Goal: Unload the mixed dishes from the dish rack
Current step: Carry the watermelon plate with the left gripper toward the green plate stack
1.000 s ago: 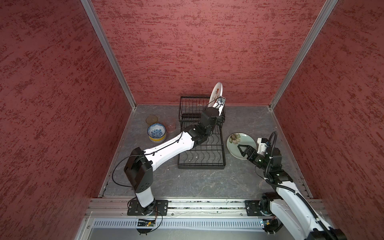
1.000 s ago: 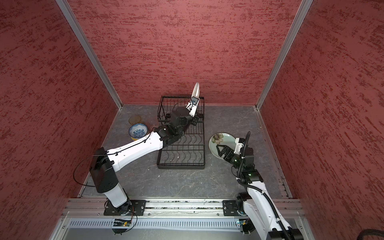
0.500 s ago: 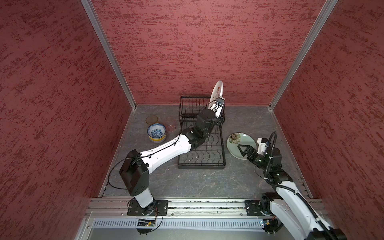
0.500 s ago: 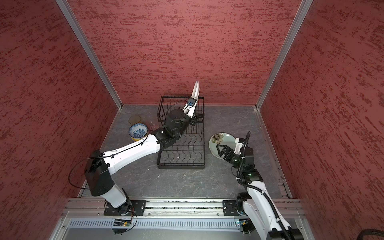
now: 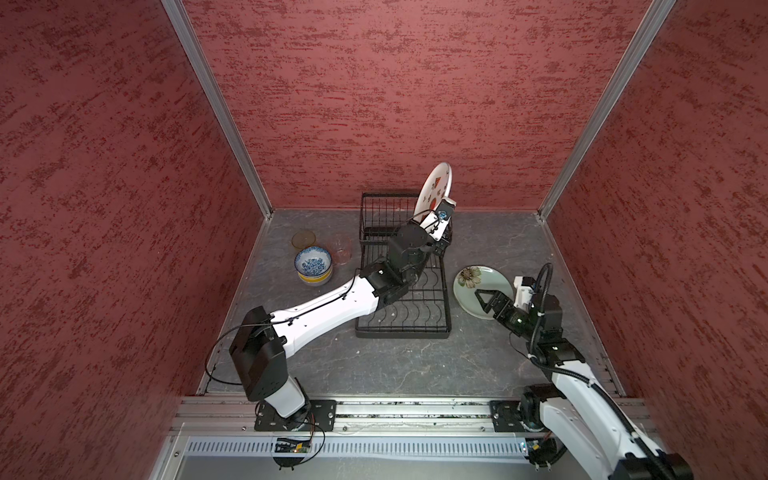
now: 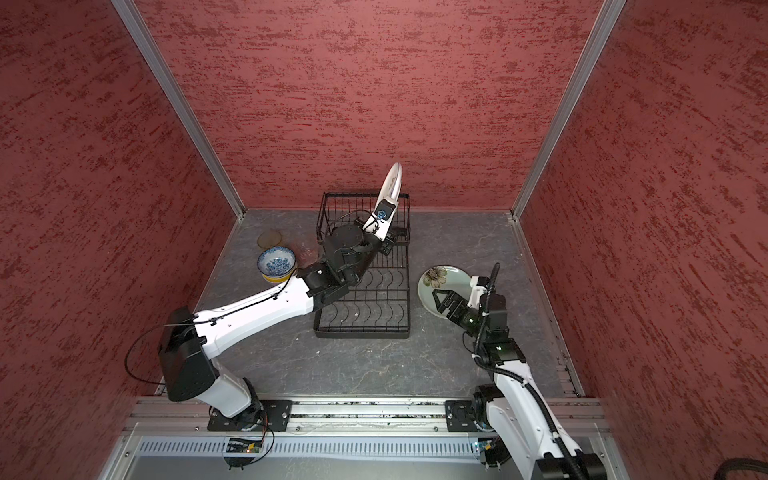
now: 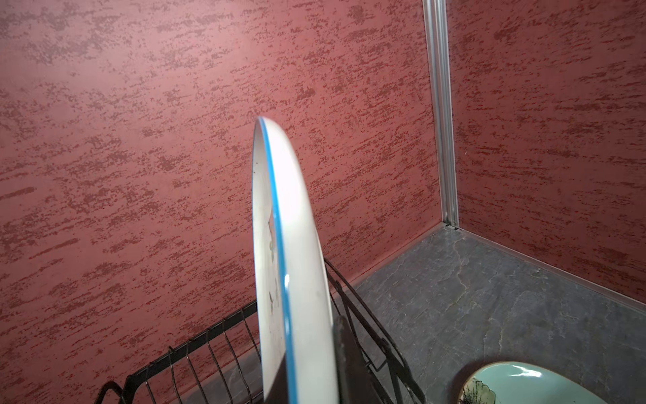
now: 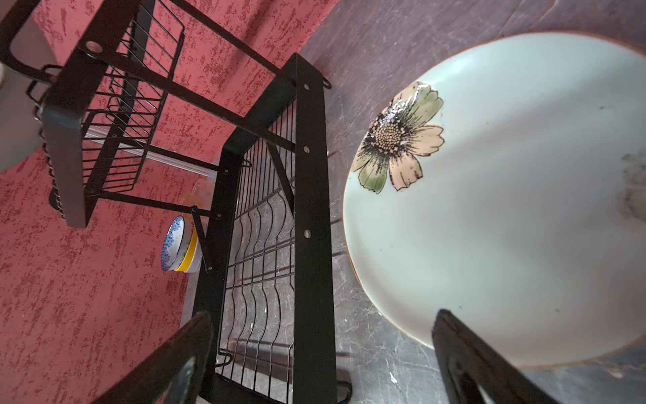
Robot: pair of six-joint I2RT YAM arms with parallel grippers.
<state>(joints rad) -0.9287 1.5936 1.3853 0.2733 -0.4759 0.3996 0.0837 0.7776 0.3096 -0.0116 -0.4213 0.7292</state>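
Observation:
My left gripper (image 5: 441,216) (image 6: 384,220) (image 7: 307,370) is shut on the lower rim of a white plate with red watermelon slices (image 5: 436,187) (image 6: 392,183) (image 7: 293,262). The plate stands on edge above the back right corner of the black wire dish rack (image 5: 403,328) (image 6: 361,330) (image 7: 209,353) (image 8: 311,210). A dark finger (image 7: 346,353) shows on each side of the plate. No other dish shows in the rack. My right gripper (image 5: 484,297) (image 6: 440,297) (image 8: 321,314) is open and holds nothing, low over the near edge of a pale green flowered plate (image 5: 494,276) (image 6: 455,278) (image 8: 507,210) on the floor right of the rack.
Left of the rack stand a blue-white bowl stacked on a yellow bowl (image 5: 313,262) (image 6: 276,262) (image 8: 173,245), an amber glass (image 5: 303,239) (image 6: 270,238) and a pinkish glass (image 5: 341,249) (image 6: 306,251). Red walls close in the back and both sides.
The left arm's elbow has swung toward the front left while the plate stays held at almost the same spot above the back tier. The right arm has not moved.

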